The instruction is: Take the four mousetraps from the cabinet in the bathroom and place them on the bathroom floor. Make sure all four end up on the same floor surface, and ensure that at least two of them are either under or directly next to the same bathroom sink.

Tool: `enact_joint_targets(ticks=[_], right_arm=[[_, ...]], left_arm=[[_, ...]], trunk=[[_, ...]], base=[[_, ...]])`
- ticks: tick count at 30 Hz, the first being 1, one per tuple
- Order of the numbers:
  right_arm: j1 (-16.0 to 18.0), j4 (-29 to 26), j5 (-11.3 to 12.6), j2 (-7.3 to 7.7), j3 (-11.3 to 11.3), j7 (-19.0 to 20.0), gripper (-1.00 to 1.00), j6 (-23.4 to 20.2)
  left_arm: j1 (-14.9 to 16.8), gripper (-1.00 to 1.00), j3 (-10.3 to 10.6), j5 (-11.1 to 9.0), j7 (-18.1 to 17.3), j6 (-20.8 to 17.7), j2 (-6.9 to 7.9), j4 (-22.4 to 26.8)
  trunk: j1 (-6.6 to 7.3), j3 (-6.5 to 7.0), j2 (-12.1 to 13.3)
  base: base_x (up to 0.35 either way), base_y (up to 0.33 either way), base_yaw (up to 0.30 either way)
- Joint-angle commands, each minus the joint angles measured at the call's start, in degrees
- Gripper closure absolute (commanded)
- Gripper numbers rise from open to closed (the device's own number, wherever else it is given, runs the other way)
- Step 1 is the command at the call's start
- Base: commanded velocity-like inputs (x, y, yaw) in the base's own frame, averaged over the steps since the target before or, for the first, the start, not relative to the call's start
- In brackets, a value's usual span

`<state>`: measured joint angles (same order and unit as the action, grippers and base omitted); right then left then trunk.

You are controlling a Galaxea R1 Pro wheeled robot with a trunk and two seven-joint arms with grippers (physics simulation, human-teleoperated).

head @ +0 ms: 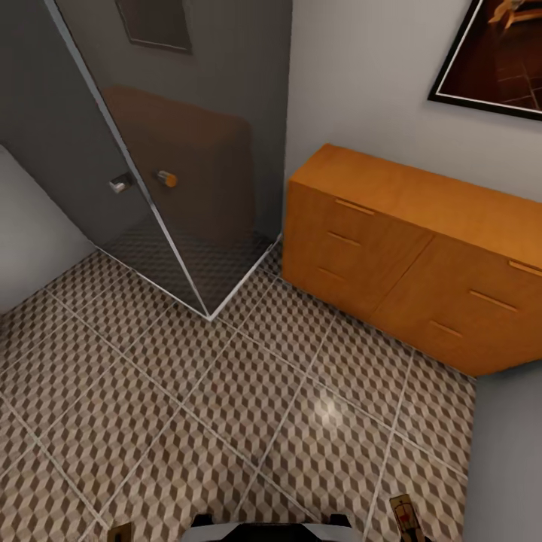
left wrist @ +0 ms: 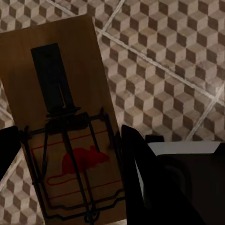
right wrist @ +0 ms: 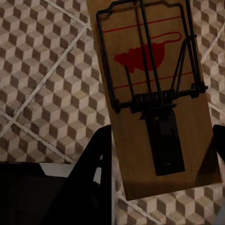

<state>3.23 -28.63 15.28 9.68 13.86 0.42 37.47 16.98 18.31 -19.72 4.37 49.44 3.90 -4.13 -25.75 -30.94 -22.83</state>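
Flat brown wooden mousetrap (left wrist: 65, 126), black wire, red mouse print: clamped in left gripper (left wrist: 70, 140) above cube-patterned tiled floor (left wrist: 168, 65). Second identical mousetrap (right wrist: 154, 93): clamped in right gripper (right wrist: 161, 140) above that floor.

Orange-brown cabinet (head: 421, 248); cube-patterned floor (head: 226, 406) (brown, beige).

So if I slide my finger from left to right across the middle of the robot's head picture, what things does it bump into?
Pale wall → glass shower door with its round knob → orange-brown cabinet.
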Motion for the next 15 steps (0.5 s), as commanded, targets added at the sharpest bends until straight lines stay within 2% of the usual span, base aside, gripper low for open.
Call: enact_joint_targets(ticks=[1,15], right_arm=[[0.02,0.0,0.72,0.07,0.38,0.19,1.0,0.24],[0.02,0.06,0.72,0.0,0.38,0.03,1.0,0.24]], left_arm=[[0.07,1.0,0.5,0.21,0.47,0.22,-0.03,-0.18],[0.07,1.0,0.5,0.15,0.52,-0.03,-0.03,-0.18]], trunk=[[-0.03,-0.08,-0.09],[-0.03,0.98,-0.09]], base=[[0.0,0.237,0.054],[-0.058,0.257,0.023]])
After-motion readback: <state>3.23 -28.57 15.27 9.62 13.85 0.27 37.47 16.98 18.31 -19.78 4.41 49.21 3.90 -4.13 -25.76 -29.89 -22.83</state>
